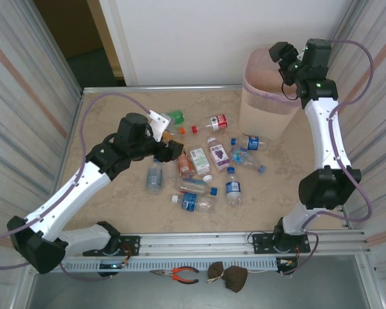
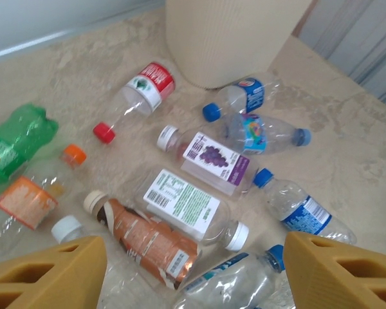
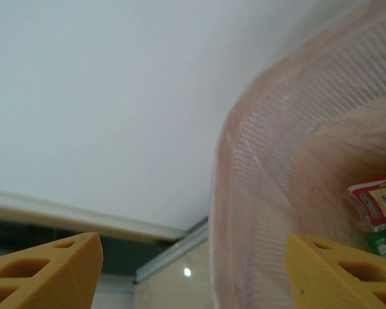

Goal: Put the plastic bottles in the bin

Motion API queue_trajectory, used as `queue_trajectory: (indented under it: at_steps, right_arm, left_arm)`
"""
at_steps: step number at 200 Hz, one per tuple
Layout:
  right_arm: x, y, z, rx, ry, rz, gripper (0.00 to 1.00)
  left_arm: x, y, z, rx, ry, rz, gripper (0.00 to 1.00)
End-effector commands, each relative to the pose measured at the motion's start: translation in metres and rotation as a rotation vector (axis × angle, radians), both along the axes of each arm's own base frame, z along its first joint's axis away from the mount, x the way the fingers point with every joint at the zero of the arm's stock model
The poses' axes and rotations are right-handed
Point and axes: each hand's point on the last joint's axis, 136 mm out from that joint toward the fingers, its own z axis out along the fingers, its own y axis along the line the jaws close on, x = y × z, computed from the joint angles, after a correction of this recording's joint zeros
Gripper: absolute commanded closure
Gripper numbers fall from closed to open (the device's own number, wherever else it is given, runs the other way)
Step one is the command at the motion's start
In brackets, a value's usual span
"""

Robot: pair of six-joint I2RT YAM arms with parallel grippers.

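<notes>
Over bin (image 1: 265, 112) — right gripper (image 1: 284, 56) (empty) agape

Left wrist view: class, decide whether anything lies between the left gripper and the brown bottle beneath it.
Nothing visible does. The left gripper, open, hangs over the brown bottle with free space between. A clear bottle with a green-and-white label lies close beside it and could crowd one finger.
</notes>
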Motion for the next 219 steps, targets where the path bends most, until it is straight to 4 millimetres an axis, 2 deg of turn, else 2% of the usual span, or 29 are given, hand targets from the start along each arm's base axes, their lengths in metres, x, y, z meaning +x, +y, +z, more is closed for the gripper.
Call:
queue_trajectory:
  at_steps: [1,23,54,89,126,178,219]
  right_arm:
    - [-0.029,0.036,0.027,-0.192,-0.179,0.286,0.26]
    - [-0.051,0.049,0.02,-0.295,-0.217,0.388,0.27]
    - [-0.085,0.069,0.019,-0.449,-0.322,0.514,0.3]
    - [-0.114,0.086,0.005,-0.659,-0.343,0.558,0.26]
    - [-0.131,0.09,-0.004,-0.706,-0.328,0.522,0.26]
    - [-0.146,0.097,-0.003,-0.719,-0.348,0.515,0.25]
    - [-0.149,0.1,-0.002,-0.722,-0.359,0.514,0.25]
  left_arm:
    - [0.008,0.011,-0.001,-0.011,0.056,0.078,0.28]
    - [0.016,0.024,-0.017,0.003,0.119,0.148,0.28]
    - [0.024,0.043,-0.043,0.031,0.198,0.253,0.26]
    - [0.02,0.06,-0.08,0.115,0.318,0.333,0.23]
    - [0.003,0.068,-0.12,0.168,0.469,0.417,0.24]
    - [-0.036,0.079,-0.175,0.344,0.58,0.467,0.22]
    - [-0.047,0.09,-0.2,0.394,0.608,0.463,0.21]
